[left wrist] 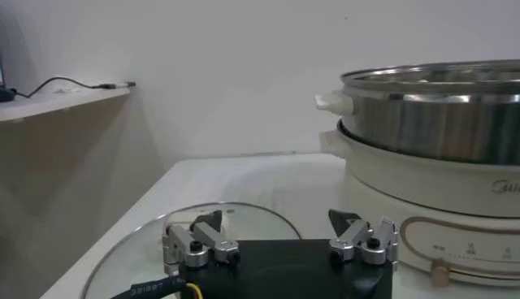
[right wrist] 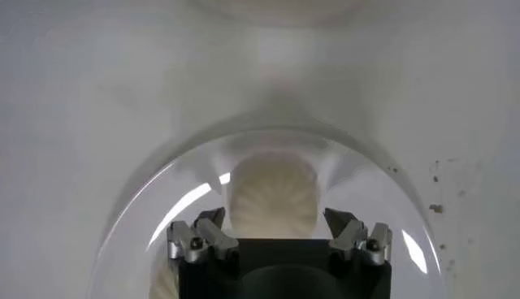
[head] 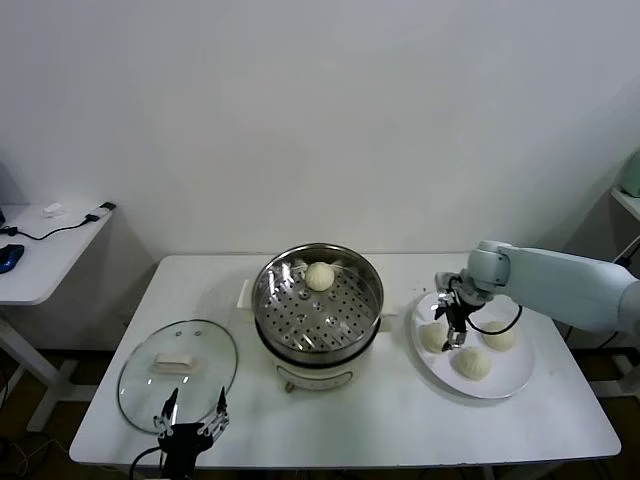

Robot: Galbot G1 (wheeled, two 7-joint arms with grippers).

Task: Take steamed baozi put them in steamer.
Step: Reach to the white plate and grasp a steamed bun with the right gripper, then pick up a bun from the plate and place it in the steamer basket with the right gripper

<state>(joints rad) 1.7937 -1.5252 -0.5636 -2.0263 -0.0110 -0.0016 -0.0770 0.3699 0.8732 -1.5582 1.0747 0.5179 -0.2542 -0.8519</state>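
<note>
The steamer (head: 318,312) stands mid-table with one baozi (head: 320,276) on its perforated tray. Three more baozi lie on a white plate (head: 516,372) to the right: one on the left side (head: 432,338), one at the back (head: 499,336), one in front (head: 471,363). My right gripper (head: 453,335) is open, low over the plate at the left-side baozi. In the right wrist view that baozi (right wrist: 272,195) lies between the spread fingers of the right gripper (right wrist: 275,221), which do not touch it. My left gripper (head: 190,412) is open and empty at the table's front left.
A round glass lid (head: 178,360) with a white handle lies flat at the front left, just beyond my left gripper (left wrist: 276,221); it also shows in the left wrist view (left wrist: 154,244), beside the steamer (left wrist: 431,122). A side table (head: 40,250) stands far left.
</note>
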